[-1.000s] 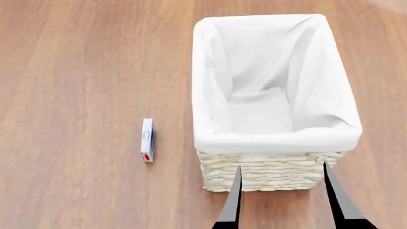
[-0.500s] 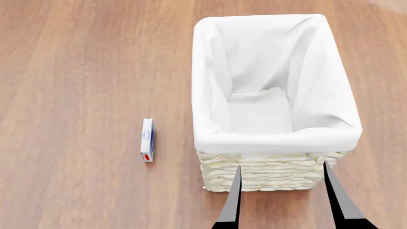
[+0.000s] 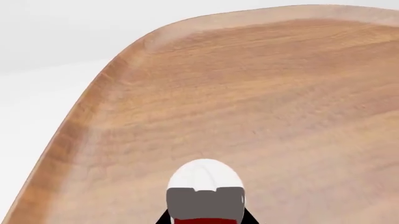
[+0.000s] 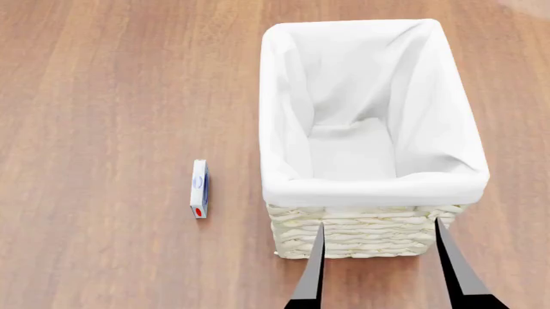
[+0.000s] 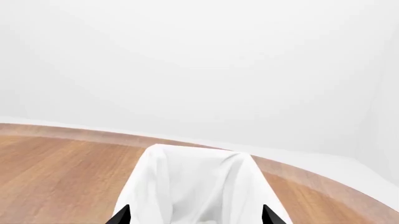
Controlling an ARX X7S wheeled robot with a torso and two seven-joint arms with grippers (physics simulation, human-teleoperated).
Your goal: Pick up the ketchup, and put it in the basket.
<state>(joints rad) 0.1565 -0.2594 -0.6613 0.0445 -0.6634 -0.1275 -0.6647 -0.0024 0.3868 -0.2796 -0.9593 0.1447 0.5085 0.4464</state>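
In the left wrist view the ketchup (image 3: 204,186) shows its white cap and a strip of red body. It sits between the black fingers of my left gripper (image 3: 206,220), which is shut on it above the wooden table. The ketchup and the left gripper are out of the head view. The basket (image 4: 369,190), cream wicker with a white liner, stands right of centre and holds nothing I can see. My right gripper (image 4: 380,223) is open, its two dark fingers spread in front of the basket's near wall. In the right wrist view the gripper (image 5: 195,210) faces the basket (image 5: 187,182).
A small white box with blue and red marks (image 4: 198,188) lies on the wooden table (image 4: 103,96) left of the basket. The table's rounded edge (image 3: 93,93) shows in the left wrist view, with white floor beyond it.
My right gripper's fingers have shifted very slightly to the left. Nothing else has moved.
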